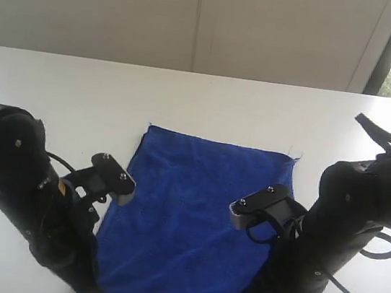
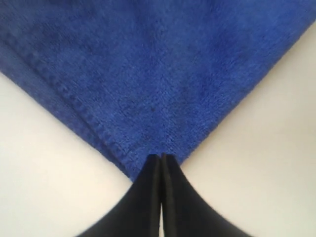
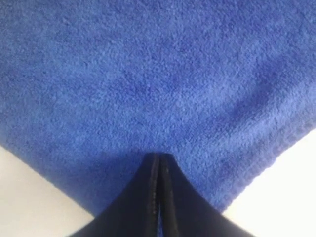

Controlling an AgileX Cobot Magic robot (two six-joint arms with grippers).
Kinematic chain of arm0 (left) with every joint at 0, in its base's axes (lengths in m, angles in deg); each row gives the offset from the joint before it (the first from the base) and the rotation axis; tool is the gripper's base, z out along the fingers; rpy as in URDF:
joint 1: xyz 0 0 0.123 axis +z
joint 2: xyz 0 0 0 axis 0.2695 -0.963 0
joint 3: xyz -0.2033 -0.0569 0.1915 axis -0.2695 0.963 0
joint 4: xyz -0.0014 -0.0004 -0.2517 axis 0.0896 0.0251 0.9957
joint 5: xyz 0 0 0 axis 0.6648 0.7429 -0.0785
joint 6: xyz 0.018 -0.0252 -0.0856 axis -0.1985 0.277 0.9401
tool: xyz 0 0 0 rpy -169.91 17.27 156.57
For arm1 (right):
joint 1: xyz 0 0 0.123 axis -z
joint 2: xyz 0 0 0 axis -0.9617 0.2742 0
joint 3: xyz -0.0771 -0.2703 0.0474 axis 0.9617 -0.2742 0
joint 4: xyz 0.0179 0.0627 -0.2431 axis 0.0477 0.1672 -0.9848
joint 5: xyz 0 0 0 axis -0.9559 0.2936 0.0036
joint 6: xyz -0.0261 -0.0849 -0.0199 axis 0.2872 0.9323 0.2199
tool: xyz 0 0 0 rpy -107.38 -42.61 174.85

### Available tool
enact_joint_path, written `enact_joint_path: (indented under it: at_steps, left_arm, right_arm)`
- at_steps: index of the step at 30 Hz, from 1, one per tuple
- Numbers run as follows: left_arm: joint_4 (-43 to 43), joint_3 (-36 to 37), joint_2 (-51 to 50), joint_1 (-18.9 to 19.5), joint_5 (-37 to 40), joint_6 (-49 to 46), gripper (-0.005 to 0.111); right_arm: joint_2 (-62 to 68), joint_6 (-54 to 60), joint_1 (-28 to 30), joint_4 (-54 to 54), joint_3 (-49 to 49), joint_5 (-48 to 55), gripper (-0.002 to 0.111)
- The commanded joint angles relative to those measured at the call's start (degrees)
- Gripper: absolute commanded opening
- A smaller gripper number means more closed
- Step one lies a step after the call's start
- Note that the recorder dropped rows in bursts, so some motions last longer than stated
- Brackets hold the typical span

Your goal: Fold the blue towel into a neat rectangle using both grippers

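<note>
1. Position. The blue towel (image 1: 200, 220) lies flat and folded in two layers on the tabletop (image 1: 79, 94), midway between its left and right edges, with its near hem close to the front edge. A fold has already been made.

2. Grippers. The left gripper (image 2: 161, 157) is clenched, its tips above the towel's near left corner. The right gripper (image 3: 160, 155) is also clenched, its tips resting on the cloth just inside the near right corner. From the wrist views I cannot tell whether either pair of fingers has nipped a layer of cloth; the cloth shows no lift in the exterior view.

3. Step in hand. I judge this to be the smoothing of the towel that comes after a fold.

4. Next move. I must open, lower and close on both near corners. I then raise both corners together, carry them level toward the far hem, and lay corner on corner. Uneven travel would skew the fold.
</note>
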Motion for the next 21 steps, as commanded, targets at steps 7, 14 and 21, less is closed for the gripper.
enact_joint_path:
  at_steps: [7,14,21]
  left_arm:
    - [0.6,0.2,18.0,-0.4,-2.3,-0.5,0.0]
    - [-2.7,0.2,22.5,-0.4,-0.1,-0.3,0.0]
    - [-15.6,7.9,26.1,-0.4,7.9,18.2,0.0]
  right_arm:
    - [0.1,-12.8,-0.3,-13.3,-2.9,-0.5,0.0]
    - [-3.6,-18.8,-0.3,-19.5,-1.8,-3.9,0.0]
    - [2.7,-16.6,-0.3,-17.1,18.2,-7.8,0.0]
